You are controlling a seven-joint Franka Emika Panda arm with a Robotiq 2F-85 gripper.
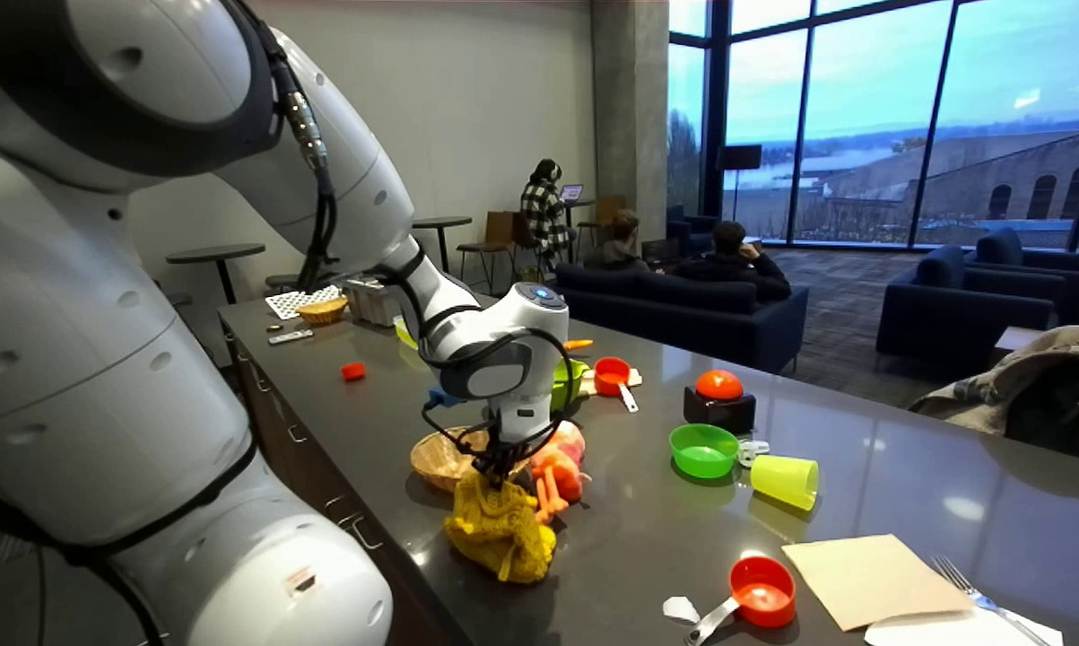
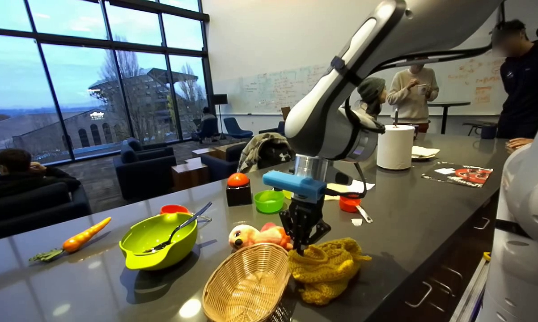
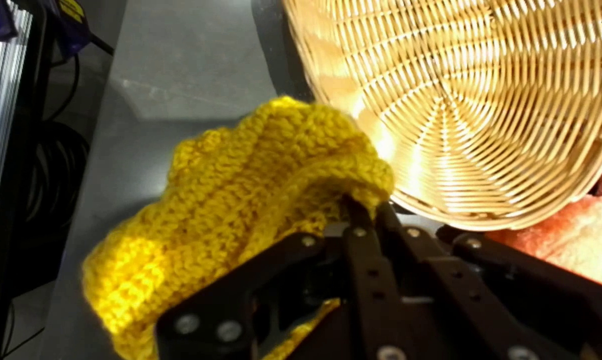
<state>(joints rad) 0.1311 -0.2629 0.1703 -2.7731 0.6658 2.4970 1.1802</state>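
A yellow crocheted piece, perhaps a hat, is bunched on the dark counter; it shows in both exterior views (image 1: 503,538) (image 2: 329,273) and fills much of the wrist view (image 3: 215,200). My gripper (image 3: 369,206) points down at its rim, with a fold of the yarn pinched between the nearly meeting fingertips. In an exterior view the gripper (image 2: 301,251) dips into the edge of the piece. Close beside it stands a wicker basket (image 3: 446,100) (image 2: 251,286), with nothing visible inside. A pink-orange plush toy (image 2: 255,236) (image 3: 566,235) lies against the basket's far end.
A green bowl (image 2: 161,250) with a spoon and a carrot (image 2: 81,237) lie farther along. A red button on a black box (image 1: 718,408), green cup (image 1: 703,451), yellow cup (image 1: 788,482) and red measuring cup (image 1: 763,597) stand across the counter. The counter's drawer-side edge (image 2: 407,277) is near.
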